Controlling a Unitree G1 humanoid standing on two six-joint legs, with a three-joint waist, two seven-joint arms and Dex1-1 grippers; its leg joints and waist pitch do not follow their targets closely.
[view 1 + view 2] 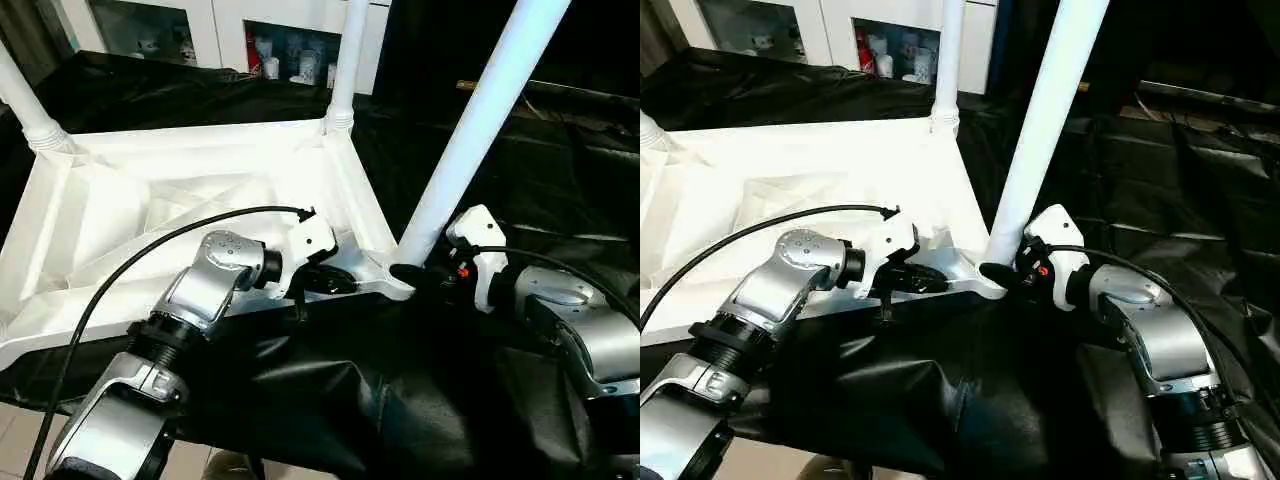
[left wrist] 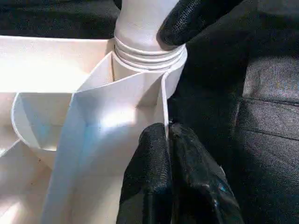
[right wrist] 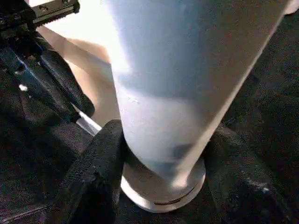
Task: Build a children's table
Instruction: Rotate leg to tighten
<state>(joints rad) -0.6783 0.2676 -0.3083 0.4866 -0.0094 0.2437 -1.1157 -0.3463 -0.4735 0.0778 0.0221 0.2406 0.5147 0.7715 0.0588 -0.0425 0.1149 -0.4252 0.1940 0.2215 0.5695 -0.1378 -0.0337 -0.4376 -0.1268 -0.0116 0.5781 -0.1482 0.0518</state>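
Note:
The children's table lies upside down on black cloth, its white ribbed tabletop (image 1: 150, 215) facing up. Two legs stand in the far corners (image 1: 25, 100) (image 1: 345, 70). A third leg (image 1: 480, 120) leans to the right out of the near right corner socket (image 2: 140, 60). My right gripper (image 1: 410, 272) is shut on the base of this leg, one finger on each side (image 3: 93, 177). My left gripper (image 1: 325, 280) is shut on the tabletop's thin rim wall (image 2: 164, 107), just beside that corner. A right fingertip (image 2: 191, 18) presses the leg above the socket.
A white cabinet (image 1: 230, 20) with small items on its shelves stands behind the work. Black cloth (image 1: 400, 380) covers the surface and hangs over the near edge. Tiled floor (image 1: 20, 440) shows at the lower left. A black cable (image 1: 150, 245) arcs over my left forearm.

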